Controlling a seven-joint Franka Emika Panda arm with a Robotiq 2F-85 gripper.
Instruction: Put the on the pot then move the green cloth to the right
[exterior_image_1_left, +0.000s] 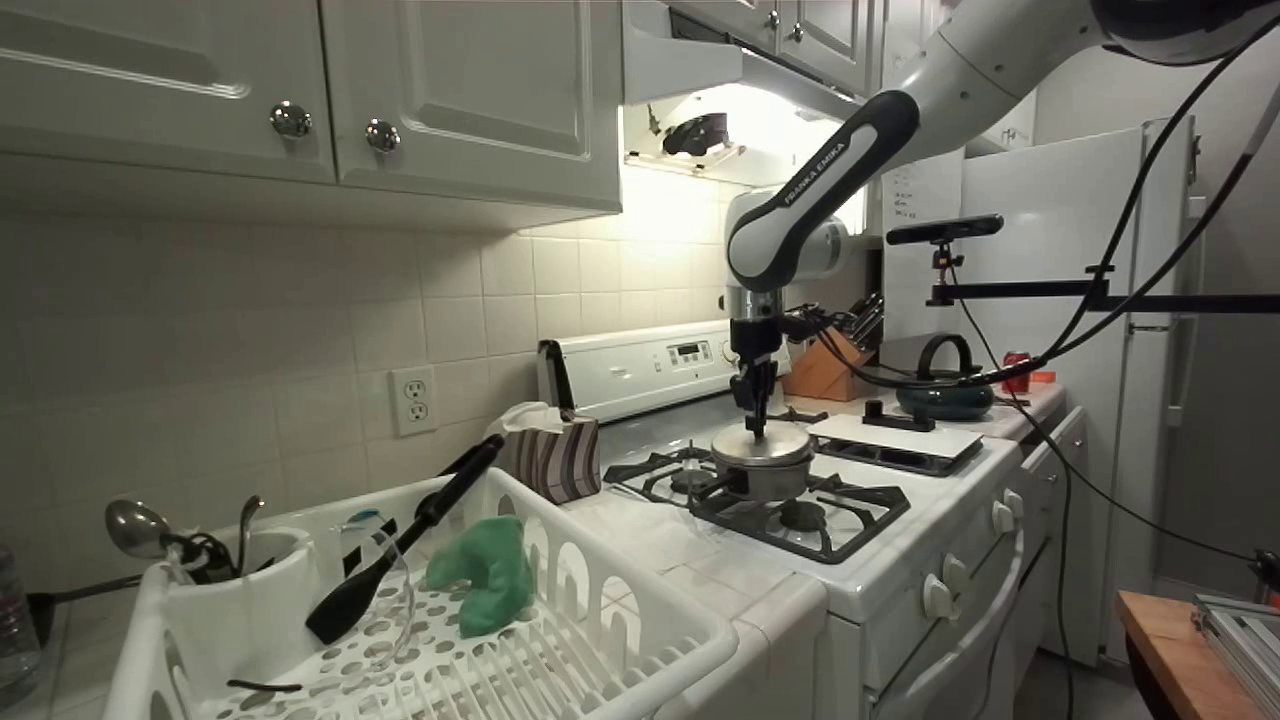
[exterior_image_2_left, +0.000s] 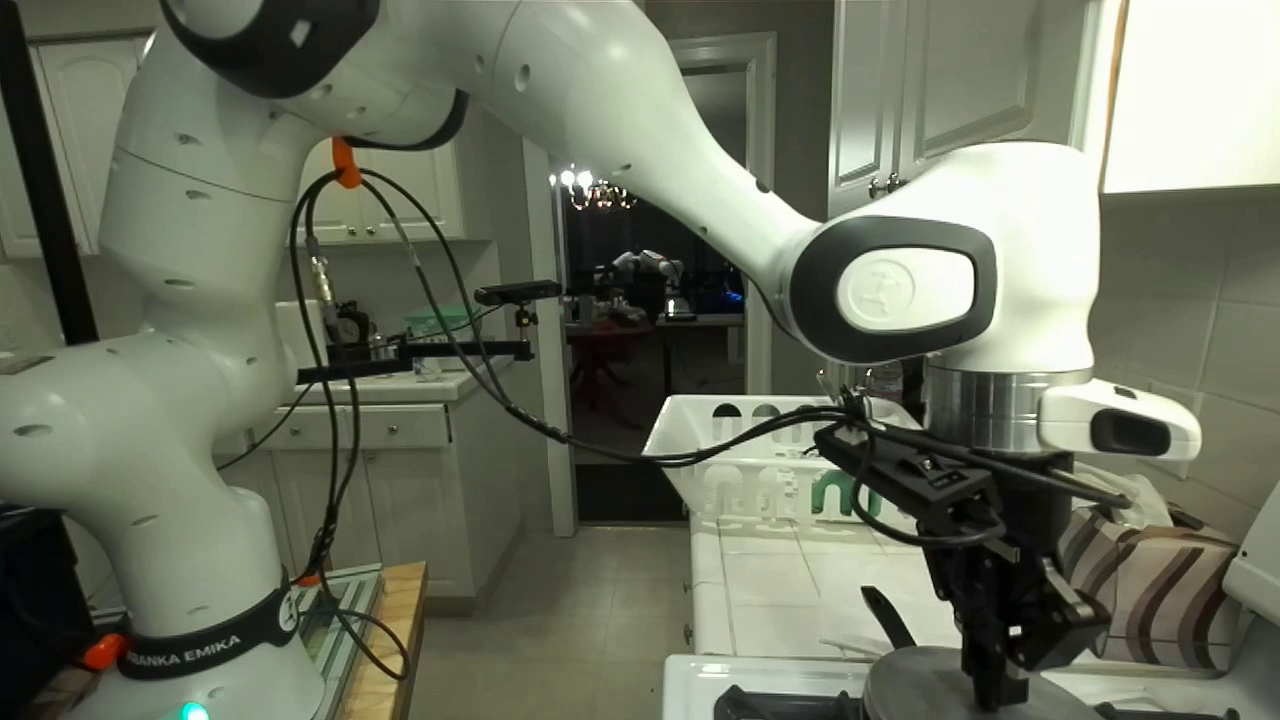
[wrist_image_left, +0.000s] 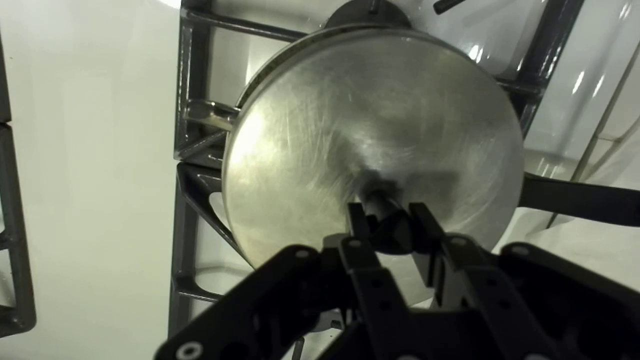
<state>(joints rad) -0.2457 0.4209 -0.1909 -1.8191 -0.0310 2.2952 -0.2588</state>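
The lid (wrist_image_left: 372, 135) is lying on the pot (exterior_image_1_left: 770, 485), which is standing on the left grates (exterior_image_1_left: 835, 552) of the stove (exterior_image_1_left: 630, 385). In the wrist view we are seeing a thin crescent of the pot's rim along the lid's far-left edge, and we are not managing to tell whether the lid is sitting fully flush. The gripper (wrist_image_left: 391, 220) is pointing down above it, its fingers (wrist_image_left: 357, 220) standing narrow and holding the lid's dark knob (wrist_image_left: 394, 232), which they are partly covering. The gripper's body is also hiding part of the lid from us there, and the pot's dark handle (wrist_image_left: 580, 200) is running off to the right, out of view. In an exterior view the bottom edge is cutting off the lid (exterior_image_2_left: 905, 690), and the pot beneath is barely showing. The green cloth (exterior_image_1_left: 490, 580) is lying well apart, to the left, inside the white dish rack (exterior_image_1_left: 660, 600), near its right wall; in an exterior view only scraps of the cloth (exterior_image_2_left: 832, 478) are showing through the slots. In an exterior view the bottom edge is cutting off the rack, and a clear object (exterior_image_1_left: 405, 600) just left of the cloth is proving too faint for us to name.
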